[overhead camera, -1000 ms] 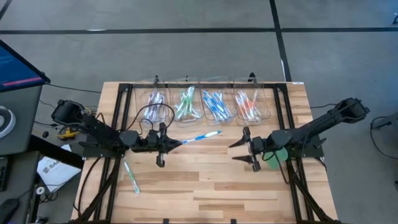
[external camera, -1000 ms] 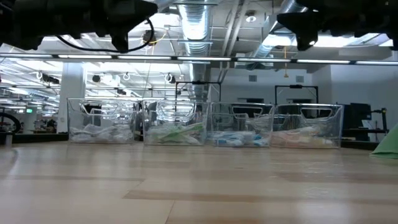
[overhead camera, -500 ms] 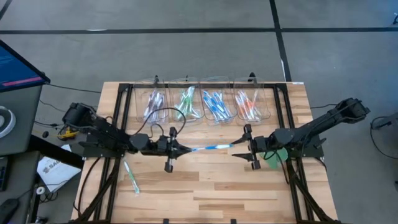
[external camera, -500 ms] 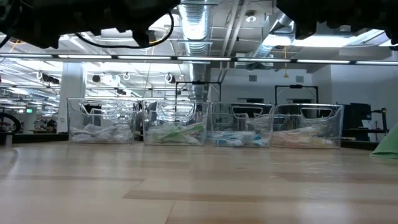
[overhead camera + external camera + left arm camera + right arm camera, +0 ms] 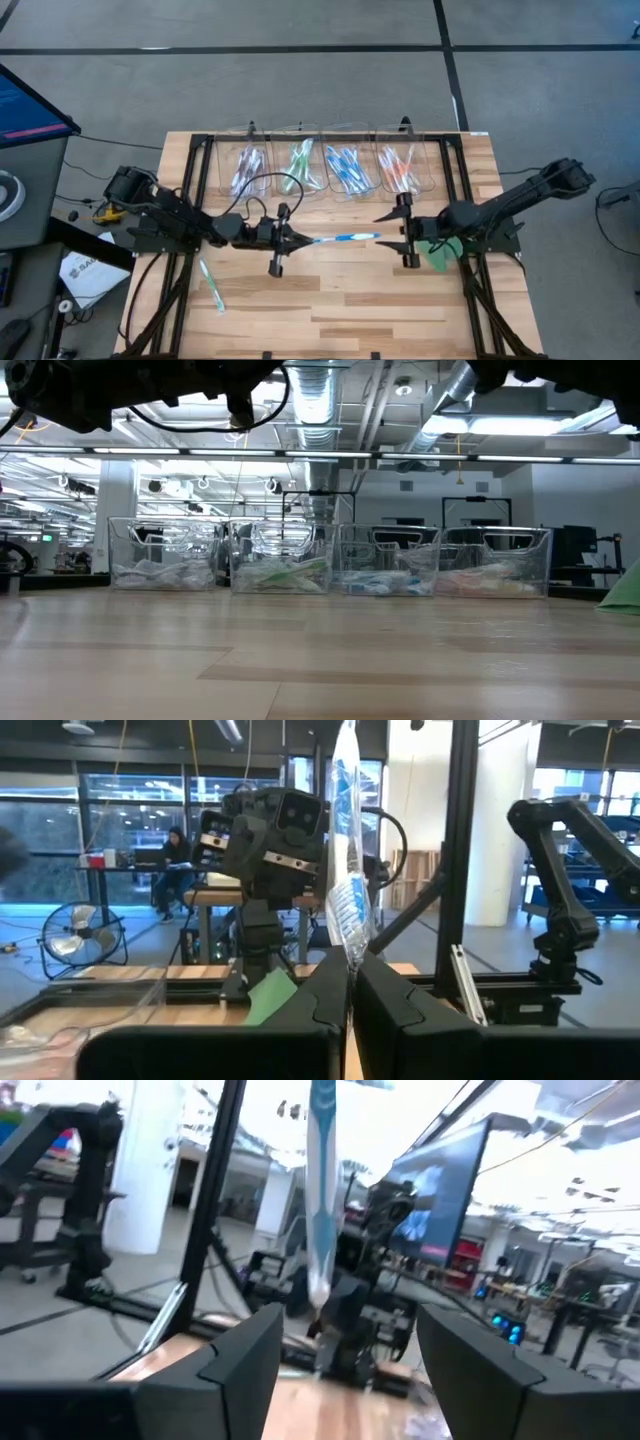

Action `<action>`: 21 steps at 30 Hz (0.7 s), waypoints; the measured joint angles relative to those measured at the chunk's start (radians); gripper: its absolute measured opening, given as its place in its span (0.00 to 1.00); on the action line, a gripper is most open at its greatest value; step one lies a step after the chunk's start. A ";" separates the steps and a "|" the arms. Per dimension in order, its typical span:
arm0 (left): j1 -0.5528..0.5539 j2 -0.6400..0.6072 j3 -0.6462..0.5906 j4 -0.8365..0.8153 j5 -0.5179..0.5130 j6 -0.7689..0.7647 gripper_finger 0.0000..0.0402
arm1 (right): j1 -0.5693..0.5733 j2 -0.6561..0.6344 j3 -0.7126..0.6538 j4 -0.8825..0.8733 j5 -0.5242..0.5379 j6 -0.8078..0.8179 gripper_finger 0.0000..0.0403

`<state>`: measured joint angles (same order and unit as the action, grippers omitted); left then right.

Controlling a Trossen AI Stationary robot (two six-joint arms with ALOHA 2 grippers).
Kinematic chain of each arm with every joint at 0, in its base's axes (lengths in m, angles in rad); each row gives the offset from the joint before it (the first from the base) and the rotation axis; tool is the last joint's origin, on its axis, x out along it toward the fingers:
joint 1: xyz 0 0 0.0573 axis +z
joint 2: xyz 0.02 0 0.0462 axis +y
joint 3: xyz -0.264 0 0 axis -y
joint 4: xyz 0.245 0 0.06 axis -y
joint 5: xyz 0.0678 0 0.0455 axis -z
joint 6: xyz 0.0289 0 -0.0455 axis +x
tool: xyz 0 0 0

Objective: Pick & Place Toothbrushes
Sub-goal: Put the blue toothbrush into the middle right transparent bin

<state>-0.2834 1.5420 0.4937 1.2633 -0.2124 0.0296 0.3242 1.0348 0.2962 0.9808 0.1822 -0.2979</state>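
Left gripper (image 5: 296, 239) pinches the blue toothbrush (image 5: 340, 238); right gripper (image 5: 392, 232) gapes at three o'clock. Misaligned handover could drop it.

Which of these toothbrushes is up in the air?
The blue toothbrush, clamped at one end by the left gripper and pointing toward the open right gripper. Another lies loose on the table; the rest sit in bins.
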 joint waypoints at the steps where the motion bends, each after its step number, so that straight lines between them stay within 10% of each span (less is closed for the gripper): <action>1: 0.005 0.004 0.005 0.002 0.000 0.000 0.00 | -0.007 0.000 0.000 0.010 0.000 0.000 0.56; 21: 0.033 0.053 0.038 0.009 0.014 0.019 0.00 | -0.030 0.334 0.291 -0.009 0.002 0.000 0.53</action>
<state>-0.2508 1.5948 0.5312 1.2727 -0.1986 0.0483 0.2945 1.3692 0.5875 0.9723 0.1841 -0.2977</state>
